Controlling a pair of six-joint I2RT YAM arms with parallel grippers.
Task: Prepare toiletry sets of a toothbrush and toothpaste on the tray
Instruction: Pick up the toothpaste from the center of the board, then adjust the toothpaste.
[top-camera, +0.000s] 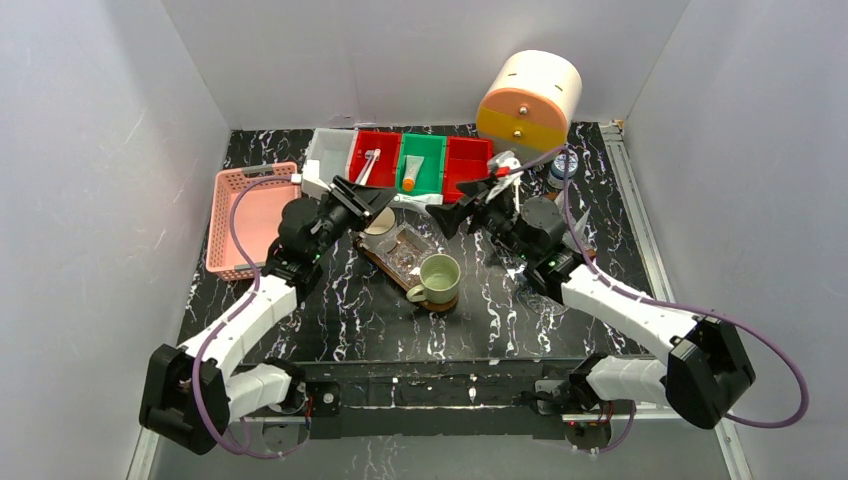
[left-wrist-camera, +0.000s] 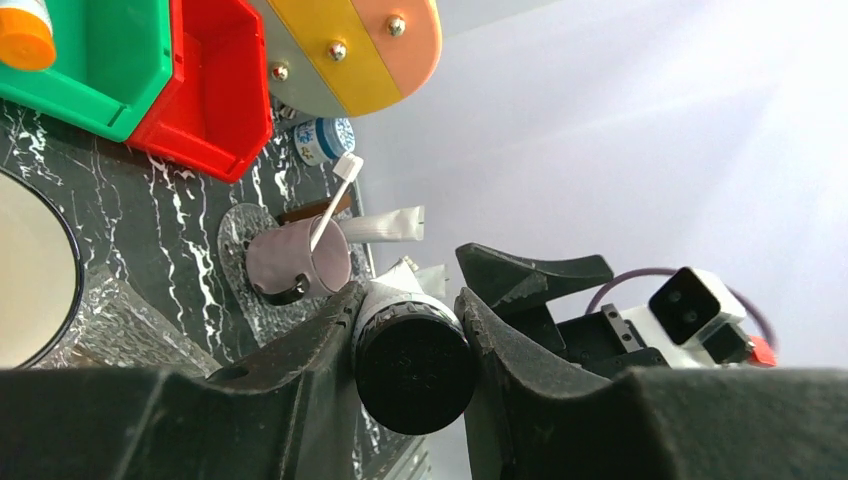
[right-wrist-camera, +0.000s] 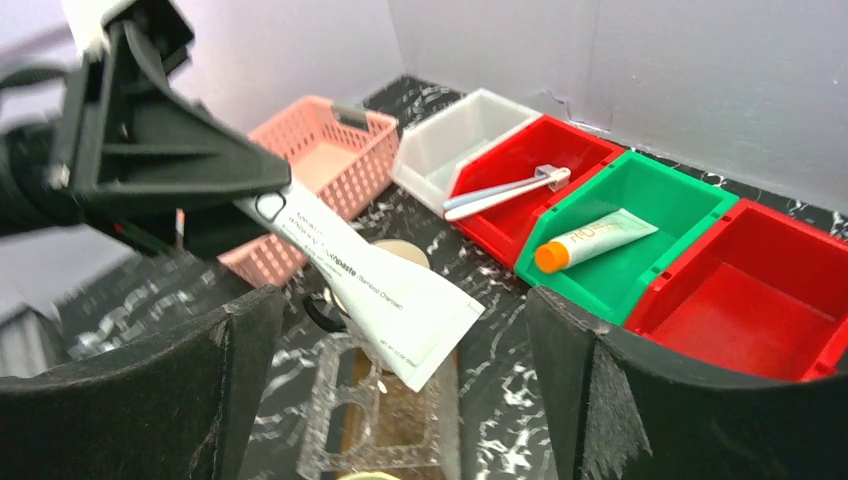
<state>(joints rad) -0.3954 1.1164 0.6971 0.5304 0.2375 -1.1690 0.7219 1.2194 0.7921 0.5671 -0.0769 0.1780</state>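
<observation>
White dark-capped tube (right-wrist-camera: 372, 300) sits clenched in the left pincer (left-wrist-camera: 410, 335), flat end near the wide-open right pincer (top-camera: 452, 208).

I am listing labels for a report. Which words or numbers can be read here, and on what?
"Toothpaste", on the white tube in the left hand; the smaller print beside it is blurred.
Print on the orange-capped tube: too small to read.
Blue label on the bottle: blurred.
</observation>
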